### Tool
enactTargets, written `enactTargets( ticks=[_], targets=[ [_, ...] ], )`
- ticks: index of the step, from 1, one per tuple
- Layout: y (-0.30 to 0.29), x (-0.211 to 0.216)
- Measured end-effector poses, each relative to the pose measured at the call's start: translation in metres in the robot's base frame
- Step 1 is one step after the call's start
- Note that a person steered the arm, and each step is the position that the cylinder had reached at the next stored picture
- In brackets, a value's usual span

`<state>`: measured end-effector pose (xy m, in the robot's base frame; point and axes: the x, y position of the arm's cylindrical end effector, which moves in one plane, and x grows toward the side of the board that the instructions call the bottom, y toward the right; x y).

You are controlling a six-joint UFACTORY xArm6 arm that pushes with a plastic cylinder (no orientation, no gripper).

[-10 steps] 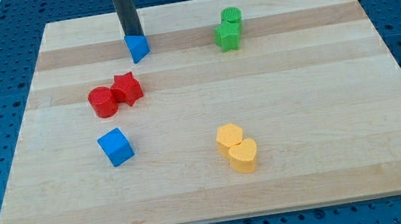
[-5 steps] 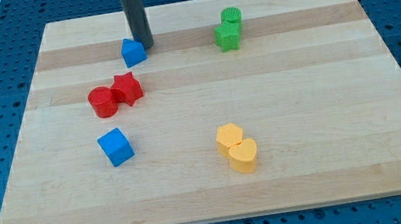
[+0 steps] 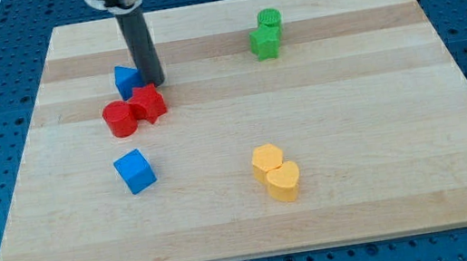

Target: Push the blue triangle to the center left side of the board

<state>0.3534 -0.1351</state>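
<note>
Board contents, nearest edge to farthest.

1. Two yellow blocks (image 3: 276,171), touching, low and right of centre; exact shapes are hard to make out.
2. Blue cube (image 3: 134,171), alone at lower left, well apart from the rest.
3. Red pair: a red cylinder (image 3: 119,118) on the view's left touching a red star (image 3: 148,102).
4. Blue triangle (image 3: 127,80), the task's thing. It sits in the upper left part of the board (image 3: 363,204), just above the red pair, very near or touching them. Judged a small, light, rigid piece that slides easily on smooth wood and may swivel if pushed off-centre. There is no hold to take; the push belongs on its right or upper-right face, low down.
5. The tip (image 3: 154,84) stands against the triangle's right side, just above the red star. The rod has no jaws to open or close.
6. Two green blocks (image 3: 266,34), touching, upper right, far from the work.

Not legible: the triangle's right face is hidden behind the rod, so actual contact is unconfirmed; the arm is cut off at the view's top.
</note>
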Motion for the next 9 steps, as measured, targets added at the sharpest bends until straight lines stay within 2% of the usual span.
enactTargets(
  ticks=[1,5,6,7,9],
  targets=[
    [-0.026,-0.004],
    [-0.068,-0.049],
    [-0.071,-0.080],
    [-0.081,-0.077],
    [-0.085,-0.028]
  ],
)
